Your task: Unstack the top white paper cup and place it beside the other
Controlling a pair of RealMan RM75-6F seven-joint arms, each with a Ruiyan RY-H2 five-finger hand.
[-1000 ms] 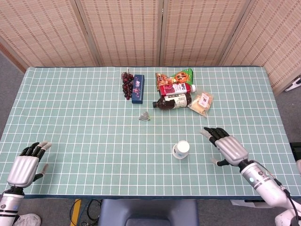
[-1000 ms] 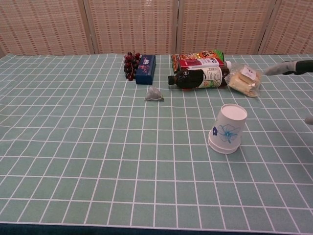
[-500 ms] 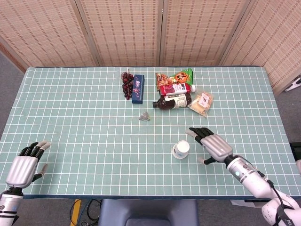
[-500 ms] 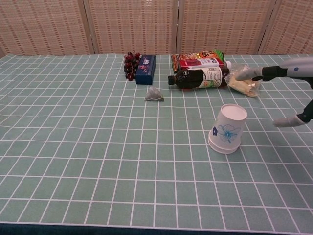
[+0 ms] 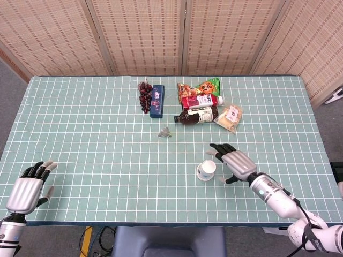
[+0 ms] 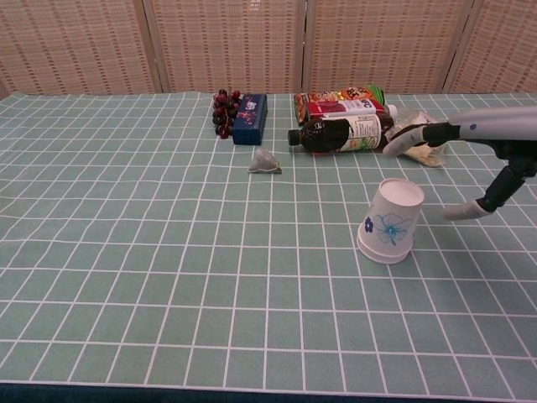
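Observation:
The stacked white paper cups [image 5: 206, 170] [image 6: 389, 221], printed with a blue flower, stand upside down near the table's front middle. My right hand [image 5: 235, 161] [image 6: 470, 159] hovers just right of the cups with fingers spread, holding nothing; one fingertip reaches toward the cup's far side and the thumb hangs to its right. My left hand [image 5: 28, 188] hovers at the front left corner of the table, fingers apart and empty. The chest view does not show it.
At the back middle lie a grape bunch [image 5: 144, 95], a blue box [image 5: 157, 100], two bottles [image 5: 201, 107], a snack bag [image 5: 206, 85] and a wrapped sandwich [image 5: 229, 118]. A small grey packet [image 5: 164, 131] lies between them and the cups. The table is covered in a green checked cloth [image 5: 96, 150].
My right hand has moved left along the table, from well right of the cups to right beside them. The cups and my left hand have stayed put.

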